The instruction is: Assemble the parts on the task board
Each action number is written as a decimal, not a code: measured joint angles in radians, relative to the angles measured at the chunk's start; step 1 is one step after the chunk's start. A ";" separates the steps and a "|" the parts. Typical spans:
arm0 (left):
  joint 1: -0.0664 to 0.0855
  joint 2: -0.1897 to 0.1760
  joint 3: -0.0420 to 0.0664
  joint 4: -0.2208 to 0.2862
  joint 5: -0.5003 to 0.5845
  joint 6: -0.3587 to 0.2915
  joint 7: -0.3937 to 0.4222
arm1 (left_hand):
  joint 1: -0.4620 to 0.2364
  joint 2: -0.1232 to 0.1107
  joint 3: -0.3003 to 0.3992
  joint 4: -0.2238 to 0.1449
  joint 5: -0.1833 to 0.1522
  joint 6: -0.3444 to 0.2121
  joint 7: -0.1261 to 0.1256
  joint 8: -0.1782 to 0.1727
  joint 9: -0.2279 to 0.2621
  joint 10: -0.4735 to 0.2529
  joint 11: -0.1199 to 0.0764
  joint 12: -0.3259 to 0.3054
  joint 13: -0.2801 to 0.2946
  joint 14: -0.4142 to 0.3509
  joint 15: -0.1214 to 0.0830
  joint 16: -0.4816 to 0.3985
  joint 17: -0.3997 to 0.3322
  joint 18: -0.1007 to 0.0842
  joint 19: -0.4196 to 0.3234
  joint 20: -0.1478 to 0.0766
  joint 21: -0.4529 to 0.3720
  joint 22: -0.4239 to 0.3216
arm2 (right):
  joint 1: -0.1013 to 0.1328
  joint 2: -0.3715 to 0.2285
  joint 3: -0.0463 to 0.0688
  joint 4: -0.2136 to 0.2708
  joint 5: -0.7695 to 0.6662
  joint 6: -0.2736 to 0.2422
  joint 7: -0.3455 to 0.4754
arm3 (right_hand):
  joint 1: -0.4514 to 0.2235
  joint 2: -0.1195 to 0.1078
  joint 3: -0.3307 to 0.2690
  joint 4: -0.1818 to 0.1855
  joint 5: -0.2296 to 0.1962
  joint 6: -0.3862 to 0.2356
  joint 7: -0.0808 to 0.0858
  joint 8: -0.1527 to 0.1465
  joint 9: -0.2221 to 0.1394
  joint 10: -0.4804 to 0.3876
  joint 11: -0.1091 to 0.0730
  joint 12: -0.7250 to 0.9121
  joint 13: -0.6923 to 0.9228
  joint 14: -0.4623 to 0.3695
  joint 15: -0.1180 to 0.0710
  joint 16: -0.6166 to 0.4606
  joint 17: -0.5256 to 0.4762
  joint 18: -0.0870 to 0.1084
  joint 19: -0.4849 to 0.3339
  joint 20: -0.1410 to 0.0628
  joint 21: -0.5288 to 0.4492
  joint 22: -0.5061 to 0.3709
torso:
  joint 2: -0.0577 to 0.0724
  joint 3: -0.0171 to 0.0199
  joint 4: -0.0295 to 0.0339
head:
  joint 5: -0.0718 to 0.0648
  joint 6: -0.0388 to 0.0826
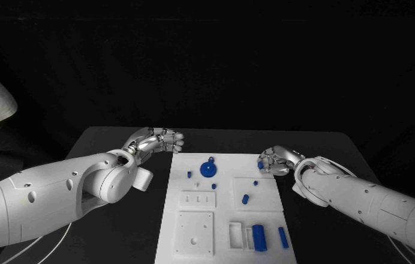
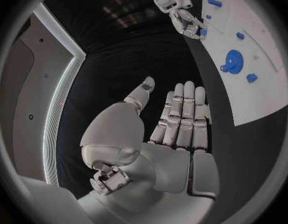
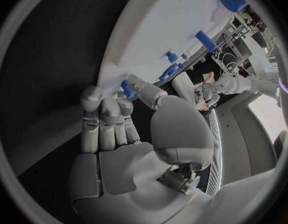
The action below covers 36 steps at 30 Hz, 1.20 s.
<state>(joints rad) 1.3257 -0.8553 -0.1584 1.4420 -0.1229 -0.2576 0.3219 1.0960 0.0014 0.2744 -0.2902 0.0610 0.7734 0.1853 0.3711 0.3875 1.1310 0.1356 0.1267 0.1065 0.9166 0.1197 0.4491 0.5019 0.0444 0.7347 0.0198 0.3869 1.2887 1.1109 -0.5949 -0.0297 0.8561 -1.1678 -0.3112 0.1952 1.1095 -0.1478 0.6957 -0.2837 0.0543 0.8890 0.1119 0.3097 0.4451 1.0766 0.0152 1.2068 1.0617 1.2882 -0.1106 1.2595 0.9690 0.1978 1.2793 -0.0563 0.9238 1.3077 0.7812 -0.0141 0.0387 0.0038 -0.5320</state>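
**At the far right edge of the board: the right hand at a small blue part, most of the assembly waiting**

On the black table, lying lengthwise away from the robot: the white task board, with parts scattered over it. Near its far end, lying flat, a blue gear, with a small blue peg just beside it toward the left edge. Further in, resting on a raised square plate, two short blue pins. At the near end, sitting beside a slotted white block, a large blue cylinder and a slimmer blue rod. Appearing, as a judgement, to be early going: nearly every part lying loose, no piece clearly seated in its place, though too small to be sure of the pins.

At the board's far right edge, hovering low and curling inward: the right hand, thumb and fingertip around a small blue part, the remaining fingers lying close together and bent. Looking, by judgement, like a pick-up or a placement; impossible to tell which.

Off the board's far left corner, hanging over bare table: the left hand, holding nothing, fingers stretched straight and side by side, thumb standing apart, palm facing the wrist camera. Seeming to be idling well clear of the parts.
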 measured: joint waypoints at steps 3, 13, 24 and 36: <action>0.000 0.000 0.000 0.000 0.000 0.000 0.000 | 0.000 0.000 0.000 0.000 0.000 0.000 0.000 0.000 0.000 0.000 0.000 0.000 -0.001 0.000 0.000 0.000 0.000 0.000 0.000 0.000 0.000 0.000 | 0.000 0.000 0.000 0.000 -0.002 0.000 0.000 | 0.021 0.001 0.027 0.000 0.000 0.000 0.000 -0.005 0.000 0.000 0.000 0.000 -0.001 -0.002 0.005 -0.001 0.002 0.000 0.000 -0.003 0.000 0.000 | 0.000 0.0001 0.0000 | 0.000 0.000; 0.000 0.000 0.000 0.000 0.000 0.002 -0.001 | 0.000 0.000 0.000 0.000 0.000 0.000 0.000 0.000 0.000 0.000 0.000 0.000 -0.001 0.000 0.000 0.000 0.001 0.010 0.000 0.000 0.000 0.000 | 0.000 0.002 0.000 -0.001 -0.009 -0.001 0.000 | 0.022 0.002 0.035 0.000 0.000 0.000 0.000 -0.009 0.000 0.000 0.000 0.000 -0.001 0.000 0.007 -0.001 0.003 0.000 0.000 -0.003 0.000 0.000 | 0.000 0.0007 0.0000 | 0.000 0.000; 0.000 0.001 0.000 0.000 0.000 0.003 -0.001 | 0.000 0.000 0.000 0.000 0.000 0.000 0.000 0.000 0.000 0.000 0.000 0.000 -0.001 0.000 0.000 -0.004 0.001 0.010 0.000 0.000 0.000 0.000 | 0.000 0.006 0.000 -0.001 -0.012 -0.001 0.001 | 0.022 0.002 0.035 0.000 0.000 0.000 0.000 -0.009 0.000 0.000 0.000 0.004 -0.001 0.000 0.007 -0.001 0.005 0.000 0.000 -0.003 0.000 0.000 | 0.000 0.0003 0.0000 | -0.001 0.000; 0.000 -0.001 0.000 0.000 0.000 0.004 -0.001 | 0.000 0.000 0.000 0.000 0.000 0.000 0.000 0.000 0.000 0.000 0.000 0.000 -0.001 0.000 0.000 -0.004 0.002 0.009 0.000 0.000 0.000 0.000 | 0.000 0.007 0.000 -0.003 -0.018 0.000 0.001 | 0.014 0.009 0.048 0.013 0.000 0.000 0.000 0.018 0.018 0.000 0.000 0.004 -0.001 -0.001 0.008 -0.001 0.009 0.000 0.000 -0.002 0.004 0.000 | 0.000 -0.0004 0.0000 | 0.000 -0.001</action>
<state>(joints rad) 1.3257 -0.8559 -0.1583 1.4421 -0.1229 -0.2535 0.3209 1.0960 0.0014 0.2744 -0.2901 0.0610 0.7734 0.1853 0.3711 0.3877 1.1309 0.1356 0.1267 0.1059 0.9166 0.1196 0.4452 0.5034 0.0537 0.7347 0.0198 0.3869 1.2886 1.1113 -0.5876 -0.0293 0.8528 -1.1856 -0.3113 0.1962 1.1237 -0.1389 0.7439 -0.2706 0.0544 0.8890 0.1119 0.3279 0.4630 1.0764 0.0153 1.2109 1.0611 1.2873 -0.1024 1.2583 0.9777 0.1978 1.2791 -0.0587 0.9274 1.3075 0.7811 -0.0145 0.0387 0.0037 -0.5333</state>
